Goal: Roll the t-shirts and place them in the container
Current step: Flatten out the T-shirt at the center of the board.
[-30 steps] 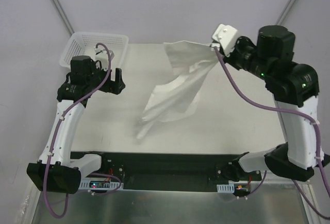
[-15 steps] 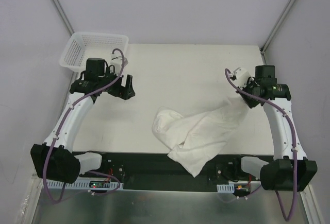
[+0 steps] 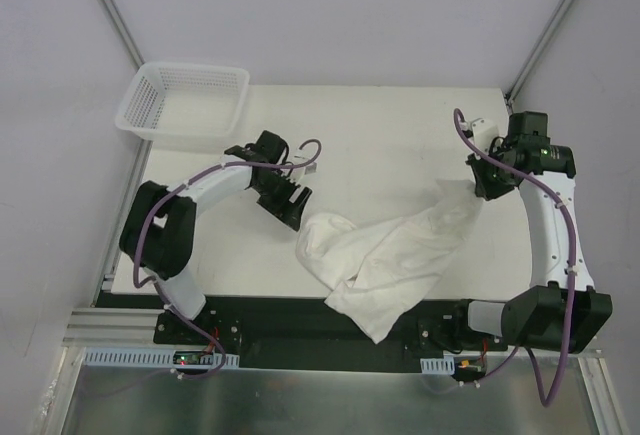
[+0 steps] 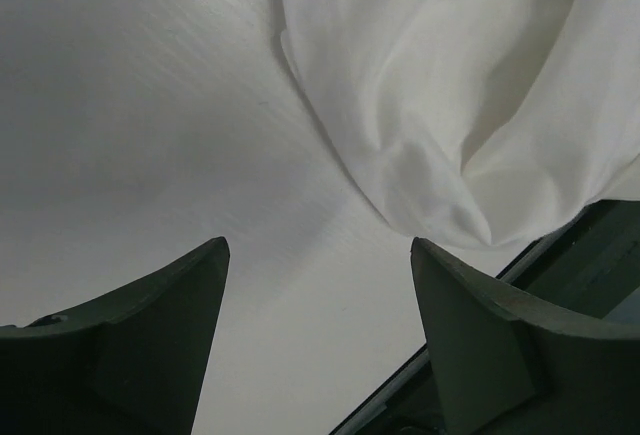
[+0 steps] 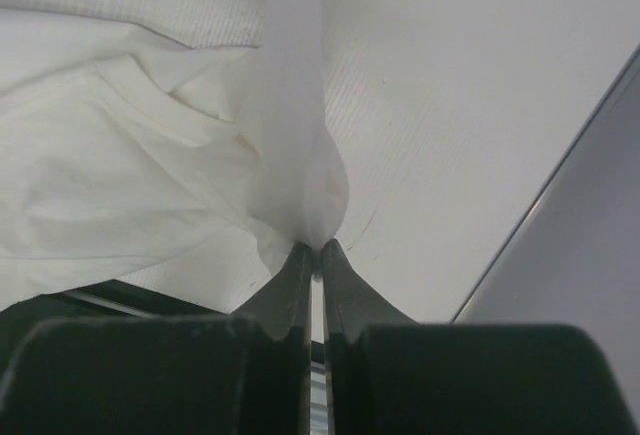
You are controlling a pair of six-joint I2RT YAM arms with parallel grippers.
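A white t-shirt (image 3: 385, 255) lies crumpled on the table, stretching from the middle to the front edge, where part hangs over. My right gripper (image 3: 478, 191) is shut on the shirt's far right corner (image 5: 300, 170) and holds it well above the table near the right edge. My left gripper (image 3: 292, 205) is open and empty, low over the table just left of the shirt's bunched left end (image 4: 440, 105). No neck label shows.
A white mesh basket (image 3: 185, 100) stands at the back left corner. The black front rail (image 3: 300, 320) runs along the near edge under the hanging cloth. The right wall frame stands close to the right arm.
My left arm has swung from near the basket toward the middle, down to the shirt's left end. The right gripper has come down with the shirt corner; the shirt has gone from hanging to lying mostly on the table.
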